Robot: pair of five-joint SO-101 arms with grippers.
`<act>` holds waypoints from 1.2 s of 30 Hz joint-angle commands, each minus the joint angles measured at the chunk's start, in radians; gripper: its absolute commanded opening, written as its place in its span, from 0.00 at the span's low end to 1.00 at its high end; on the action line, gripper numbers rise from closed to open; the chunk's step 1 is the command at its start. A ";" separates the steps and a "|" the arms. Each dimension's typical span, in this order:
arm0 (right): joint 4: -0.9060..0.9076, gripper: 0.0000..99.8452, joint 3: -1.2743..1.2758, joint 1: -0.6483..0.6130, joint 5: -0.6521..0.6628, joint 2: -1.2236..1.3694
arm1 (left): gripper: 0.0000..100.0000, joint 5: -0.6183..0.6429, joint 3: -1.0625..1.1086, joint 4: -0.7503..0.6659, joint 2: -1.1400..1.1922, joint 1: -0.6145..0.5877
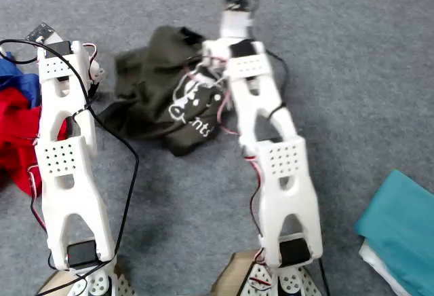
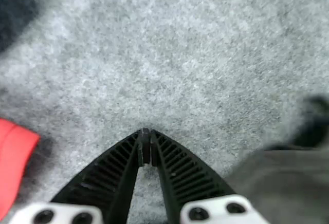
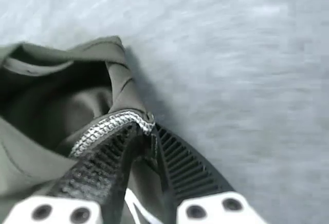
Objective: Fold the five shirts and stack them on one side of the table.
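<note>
The dark olive shirt [image 1: 159, 92] lies crumpled in the upper middle of the high view, a white printed design on its front showing beside the right arm. The right gripper [image 3: 149, 131] is clenched on a fold of this shirt, with olive fabric and a pale stitched edge pinched between its ribbed black fingers [image 3: 190, 165]. The left gripper [image 2: 145, 142] is pressed closed on nothing, its tips meeting above the bare grey felt-like table [image 1: 352, 72].

At the left edge of the high view a red shirt [image 1: 13, 140] lies bunched, with a blue shirt [image 1: 13, 79] just above it. At the lower right a teal cloth [image 1: 400, 221] lies flat, with a white layer [image 1: 376, 259] beneath it, perhaps another shirt.
</note>
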 commanded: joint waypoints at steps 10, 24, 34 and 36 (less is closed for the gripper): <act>-0.002 0.01 -0.071 0.065 -0.084 -0.008 | 0.09 0.084 -0.322 -0.012 -0.007 0.141; -0.002 0.01 -0.070 0.054 -0.084 -0.007 | 0.25 0.252 -0.331 -0.140 0.159 0.301; -0.002 0.01 -0.073 0.059 -0.084 -0.007 | 0.15 0.287 -0.339 0.034 0.193 0.250; -0.002 0.01 -0.073 0.059 -0.084 -0.007 | 0.13 0.290 -0.339 0.032 0.193 0.239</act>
